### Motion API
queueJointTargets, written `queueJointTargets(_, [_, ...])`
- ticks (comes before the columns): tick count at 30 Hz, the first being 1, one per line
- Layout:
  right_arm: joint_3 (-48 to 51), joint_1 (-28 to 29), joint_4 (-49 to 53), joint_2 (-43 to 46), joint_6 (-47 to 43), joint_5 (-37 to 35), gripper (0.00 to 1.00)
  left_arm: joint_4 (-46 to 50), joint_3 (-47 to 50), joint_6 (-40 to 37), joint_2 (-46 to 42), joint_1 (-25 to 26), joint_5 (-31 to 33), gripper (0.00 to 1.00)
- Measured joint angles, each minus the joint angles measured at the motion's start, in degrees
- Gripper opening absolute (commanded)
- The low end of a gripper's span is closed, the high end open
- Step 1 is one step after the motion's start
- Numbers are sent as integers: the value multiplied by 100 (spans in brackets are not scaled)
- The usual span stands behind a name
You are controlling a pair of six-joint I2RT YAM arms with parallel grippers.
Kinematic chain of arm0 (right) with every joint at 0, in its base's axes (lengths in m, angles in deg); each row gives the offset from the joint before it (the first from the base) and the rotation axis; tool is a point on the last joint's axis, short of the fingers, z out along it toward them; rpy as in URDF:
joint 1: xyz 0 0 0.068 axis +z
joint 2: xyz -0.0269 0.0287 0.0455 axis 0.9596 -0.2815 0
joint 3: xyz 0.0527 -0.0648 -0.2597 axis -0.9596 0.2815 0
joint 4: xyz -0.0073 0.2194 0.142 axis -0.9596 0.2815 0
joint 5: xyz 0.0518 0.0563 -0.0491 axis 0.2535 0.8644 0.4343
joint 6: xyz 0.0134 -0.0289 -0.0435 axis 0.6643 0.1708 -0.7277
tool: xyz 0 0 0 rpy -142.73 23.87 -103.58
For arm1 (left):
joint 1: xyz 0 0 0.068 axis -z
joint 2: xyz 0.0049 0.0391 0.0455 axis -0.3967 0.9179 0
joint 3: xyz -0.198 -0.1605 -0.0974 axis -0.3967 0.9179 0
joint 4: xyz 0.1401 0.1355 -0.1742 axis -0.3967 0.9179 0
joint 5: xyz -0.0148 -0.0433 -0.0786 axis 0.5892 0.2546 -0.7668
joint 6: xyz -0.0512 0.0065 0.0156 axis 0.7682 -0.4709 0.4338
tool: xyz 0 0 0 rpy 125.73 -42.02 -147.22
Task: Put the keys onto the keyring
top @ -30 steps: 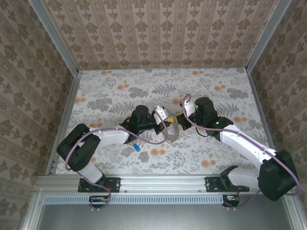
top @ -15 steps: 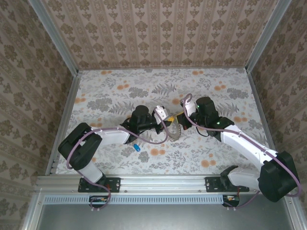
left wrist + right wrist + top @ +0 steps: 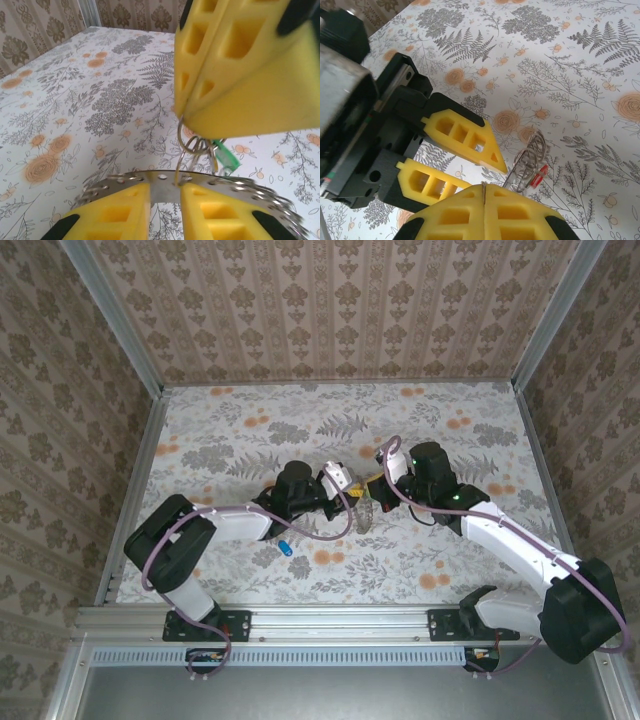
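Both arms meet at the ctr of the worktop (image 3: 230, 440), fingertips nearly touching.

1. The left gripper (image 3: 165, 194) is released: yellow fingers stand slightly apart. The keyring (image 3: 166, 185), a silvery perforated band, runs across the fingertips and shows in the gap btwn them. Contact w/ the pads cannot be told.
2. The right gripper (image 3: 484, 190) is clenched: fingers pressed flat together on a thin wire loop (image 3: 179, 165). The loop leaves the seam at the tips and drops to the keyring.
3. Small rings (image 3: 529, 152) bunch just beside that loop. A green key (image 3: 226, 156) and a red key (image 3: 540, 177) hang among them.
4. The blue key (image 3: 284, 547) lies flat on the worktop, just near of the left forearm, apart from the keyring.

Obstructions:
- Left wrist view: the right gripper's fingers block the upper right.
- Right wrist view: the left gripper's black body covers the left side.
- A purple cable (image 3: 388, 452) loops beside the right wrist.
- Patterned walls (image 3: 330, 310) close off left, far and right.
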Motion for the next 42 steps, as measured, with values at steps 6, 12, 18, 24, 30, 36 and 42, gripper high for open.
queueJointTargets(6, [-26, 15, 46, 0, -66, 94, 0, 31, -28, -2, 11, -2, 2, 29])
queueJointTargets(12, [-48, 22, 94, 0, -72, 107, 0, 39, -44, -2, 11, -2, -4, 30])
queueJointTargets(18, [-74, 26, 131, 0, -87, 116, 0, 70, -59, -4, 9, -2, -28, 31])
queueJointTargets(24, [-81, 33, 131, 0, -87, 109, 0, 129, -59, -4, -26, -11, -24, 33])
queueJointTargets(30, [-92, 37, 131, -2, -87, 109, 0, 330, -57, -4, -162, -48, -26, 35])
queueJointTargets(36, [-92, 37, 131, -2, -87, 109, 0, 358, -52, -4, -203, -52, -125, 37])
queueJointTargets(42, [-92, 37, 131, -2, -90, 109, 0, 350, -52, -2, -203, -63, -216, 37])
